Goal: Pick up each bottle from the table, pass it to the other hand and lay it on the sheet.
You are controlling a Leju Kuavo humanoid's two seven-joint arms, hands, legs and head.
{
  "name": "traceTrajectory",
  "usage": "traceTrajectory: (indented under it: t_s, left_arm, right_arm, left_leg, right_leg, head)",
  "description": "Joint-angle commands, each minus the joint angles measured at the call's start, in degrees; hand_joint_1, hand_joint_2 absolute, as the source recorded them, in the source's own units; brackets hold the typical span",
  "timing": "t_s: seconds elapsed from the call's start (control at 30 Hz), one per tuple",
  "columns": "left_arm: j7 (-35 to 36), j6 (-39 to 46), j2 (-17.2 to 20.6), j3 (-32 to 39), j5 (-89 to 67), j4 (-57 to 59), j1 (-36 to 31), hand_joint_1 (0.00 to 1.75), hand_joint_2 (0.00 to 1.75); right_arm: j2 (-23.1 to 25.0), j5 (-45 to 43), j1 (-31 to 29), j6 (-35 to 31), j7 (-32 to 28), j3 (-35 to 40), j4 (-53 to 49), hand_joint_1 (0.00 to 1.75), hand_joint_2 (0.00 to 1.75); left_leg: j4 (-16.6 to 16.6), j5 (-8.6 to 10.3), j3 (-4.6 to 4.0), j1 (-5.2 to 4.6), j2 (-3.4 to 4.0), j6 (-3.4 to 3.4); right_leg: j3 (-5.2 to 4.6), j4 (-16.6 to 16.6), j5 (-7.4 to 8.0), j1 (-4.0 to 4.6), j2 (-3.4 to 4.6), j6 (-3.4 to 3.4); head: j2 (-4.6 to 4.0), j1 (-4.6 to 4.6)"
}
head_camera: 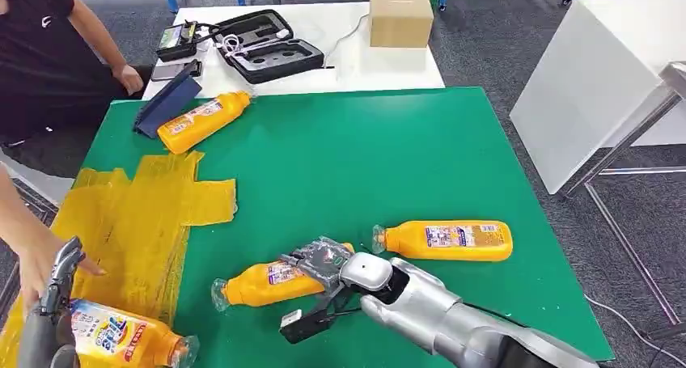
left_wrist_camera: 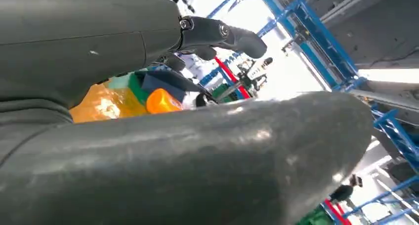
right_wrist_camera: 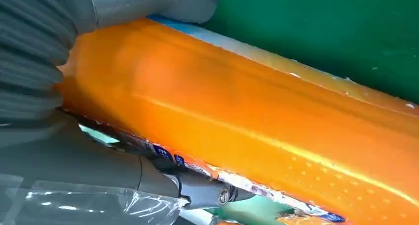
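Bottles number four, all orange plastic with printed labels. Nearest, at the lower left corner of the head view, the left hand [head_camera: 50,303] is open beside one orange bottle with a blue-and-red label [head_camera: 121,336], which lies over the near edge of the crinkled yellow plastic sheet [head_camera: 137,214]; a person's hand [head_camera: 36,259] rests just beside the robot's fingers. To the right, the right hand [head_camera: 323,263] is closed around the second orange bottle [head_camera: 271,283], which lies on its side on the green-covered worktop [head_camera: 364,158], neck pointing left; the right wrist view shows the thumb [right_wrist_camera: 148,7] and darker fingers [right_wrist_camera: 197,193] clamped on either side of its body. A third orange bottle with a white label [head_camera: 445,240] lies on its side just beyond and to the right, close to the held one but apart from it. The sheet spreads over the left part of the worktop. At the far left edge lies the fourth orange bottle [head_camera: 202,121], touching a dark blue folded pouch [head_camera: 166,101]. Beyond, a white table [head_camera: 340,69] carries one open black moulded case [head_camera: 263,44] holding white cables and small parts, one brown cardboard box [head_camera: 400,16] and a dark phone-like device [head_camera: 174,70]. A person in a black shirt [head_camera: 40,52] sits at the far left.
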Motion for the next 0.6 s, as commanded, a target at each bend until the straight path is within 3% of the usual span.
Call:
traceTrajectory:
  t_s: [0.03, 0.1, 0.4, 0.47, 0.6]
  left_arm:
    - [0.2, -23.6, -12.3, 11.3, 9.1, 8.1, -5.4, 0.00, 1.75]
    - [1.5, -27.7, -14.2, 13.3, 11.5, 7.5, -5.2, 0.00, 1.75]
    - [1.6, -28.3, -14.4, 13.8, 11.5, 7.5, -5.3, 0.00, 1.75]
    - [3.9, -36.6, -16.6, 15.4, 17.7, 6.3, -4.4, 0.00, 1.75]
    - [7.3, -43.5, -19.7, 14.6, 24.5, 1.8, -1.2, 0.00, 1.75]
  right_arm:
    - [-2.7, -13.3, 15.2, -11.2, -3.1, -19.9, -19.7, 1.75, 1.75]
    - [-2.8, -14.4, 17.1, -9.8, -2.4, -22.6, -25.6, 1.75, 1.75]
    - [-2.6, -14.3, 17.0, -9.8, -2.9, -22.9, -24.0, 1.75, 1.75]
    - [-0.6, -17.0, 19.6, -12.8, -7.2, -27.6, -28.1, 1.75, 1.75]
    - [-0.4, -18.6, 21.7, -12.3, -7.6, -30.5, -35.5, 1.75, 1.75]
  left_leg:
    - [-0.1, 0.10, -0.04, 0.05, -0.12, 0.01]
    - [0.0, 0.04, -0.12, 0.01, 0.00, 0.01]
    - [0.0, 0.07, -0.57, -0.06, 0.09, 0.07]
    - [0.0, 0.03, -0.56, 0.01, 0.21, 0.05]
    - [0.1, -0.02, -0.76, 0.00, 0.25, 0.08]
  right_leg:
    - [0.12, -0.3, 0.07, 0.06, -0.27, 0.03]
    - [-0.01, -0.1, 0.03, 0.02, -0.13, 0.02]
    - [0.04, 0.0, 0.12, -0.10, 0.03, 0.16]
    - [0.08, -0.1, 0.12, -0.02, 0.05, 0.15]
    - [-0.11, 0.1, 0.08, -0.05, 0.11, 0.17]
  head:
    - [0.00, 0.00]
    - [0.00, 0.02]
    - [0.00, 0.00]
    - [0.00, 0.00]
    - [0.00, 0.00]
